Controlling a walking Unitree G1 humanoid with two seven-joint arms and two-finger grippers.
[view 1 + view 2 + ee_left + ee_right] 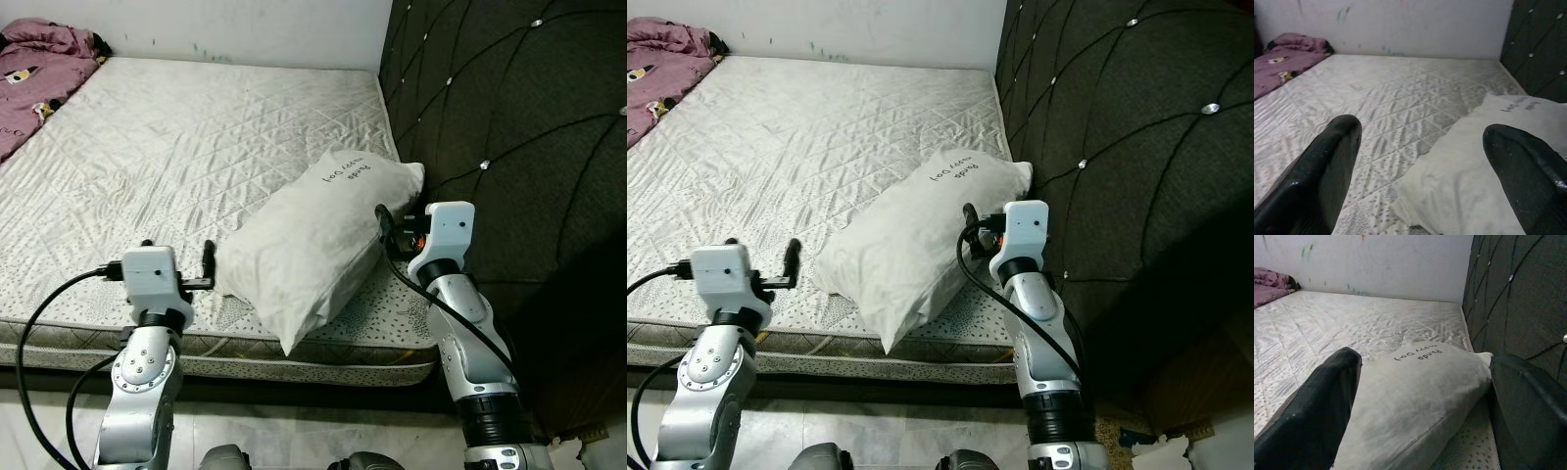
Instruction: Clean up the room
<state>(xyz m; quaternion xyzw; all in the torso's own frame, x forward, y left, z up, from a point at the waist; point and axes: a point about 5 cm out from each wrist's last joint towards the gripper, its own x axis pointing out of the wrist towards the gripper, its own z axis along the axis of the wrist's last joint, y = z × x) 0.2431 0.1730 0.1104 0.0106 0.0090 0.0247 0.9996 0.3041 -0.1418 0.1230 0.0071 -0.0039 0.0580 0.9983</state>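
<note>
On the bare mattress [196, 147] by the dark headboard [509, 117], the pillow [313, 245] lies between the left gripper [176, 262] and right gripper [1422, 396], both spread apart, seemingly bracketing it for a two-sided lift.

The white cloth pillow [318, 245] lies between both grippers at the quilted grey mattress's [176, 147] near edge. Beyond it the mattress is bare. The dark tufted headboard [509, 127] walls the right side, and a crumpled purple blanket [39, 69] fills the far left corner.

A dark tufted headboard [509, 127] rises beside the right claw [384, 227], a white wall [245, 29] far beyond it.
</note>
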